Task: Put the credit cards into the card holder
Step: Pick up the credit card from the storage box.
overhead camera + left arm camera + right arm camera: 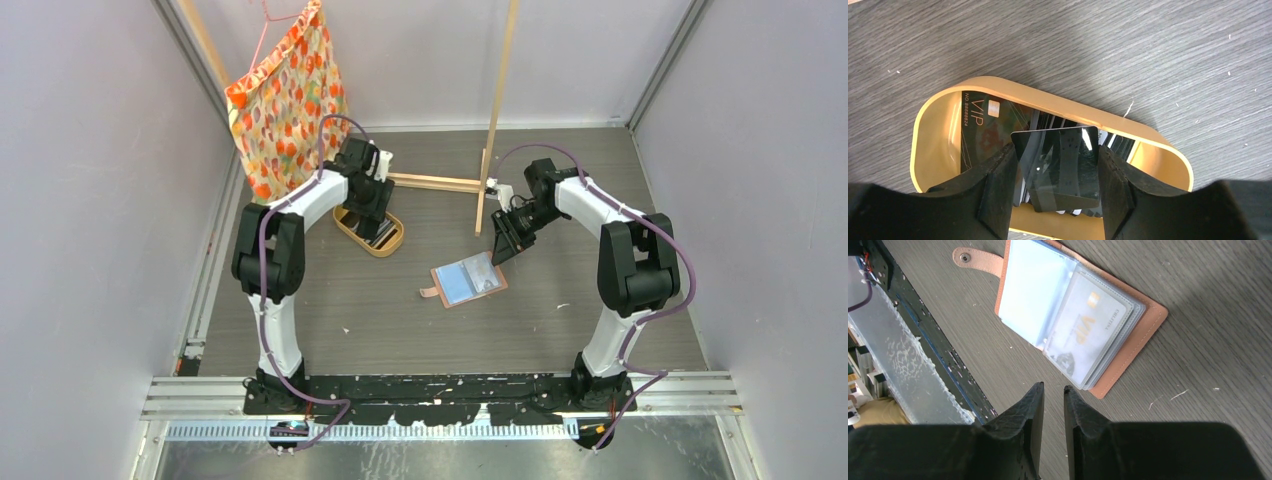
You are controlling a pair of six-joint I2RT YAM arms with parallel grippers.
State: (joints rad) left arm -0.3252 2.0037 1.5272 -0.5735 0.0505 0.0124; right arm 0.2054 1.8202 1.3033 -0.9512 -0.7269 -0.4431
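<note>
Where black card (1060, 167) (glossy) lies, credit cards (1048, 121) hide.

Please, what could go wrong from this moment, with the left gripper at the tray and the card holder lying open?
1. The left gripper clasps the black card only by its two edges above the tray. So thin a card may bow, or slip down among the other cards.
2. The card holder lies loose, and the right gripper is beside it, not touching. Pushing a card in may slide it.
3. Its top pocket already holds a VIP card.
</note>
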